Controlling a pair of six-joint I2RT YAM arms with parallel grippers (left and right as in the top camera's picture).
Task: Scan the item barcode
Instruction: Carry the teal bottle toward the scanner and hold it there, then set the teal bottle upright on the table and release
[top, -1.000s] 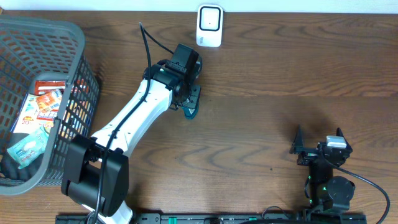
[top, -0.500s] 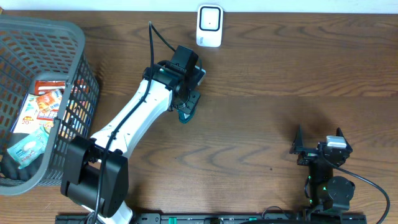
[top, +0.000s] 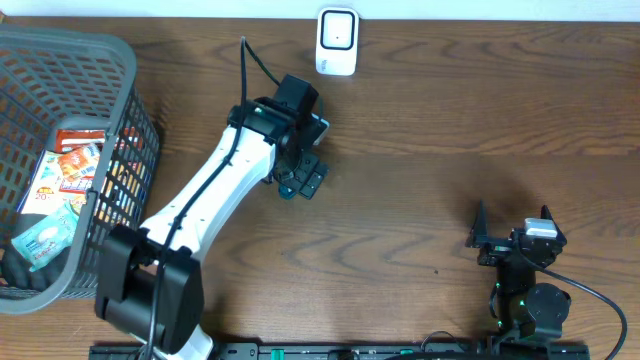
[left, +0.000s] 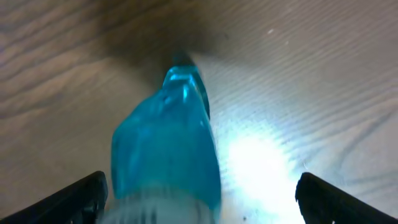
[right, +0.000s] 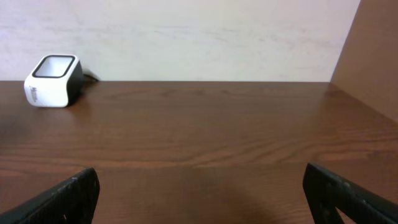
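Note:
The item, a translucent blue piece (left: 165, 143) with a white ribbed end, stands upright on the wooden table between the fingers of my left gripper (left: 199, 202). Those jaws stand wide open, with a broad gap on the item's right side. From overhead, only a teal tip of the item (top: 288, 190) peeks out under the left gripper (top: 305, 176). The white barcode scanner (top: 338, 42) stands at the table's far edge, also seen far left in the right wrist view as the scanner (right: 54, 81). My right gripper (top: 512, 238) rests open near the front right, with nothing between its fingers (right: 202, 199).
A grey wire basket (top: 112, 62) at the left holds several packets (top: 62, 170). A black cable (top: 240, 65) runs up from the left arm. A bright light patch (left: 255, 168) falls on the wood beside the item.
The left gripper has opened and let go of the blue item, which now stands upright on the table. The left wrist shifted slightly. The right arm has not moved.

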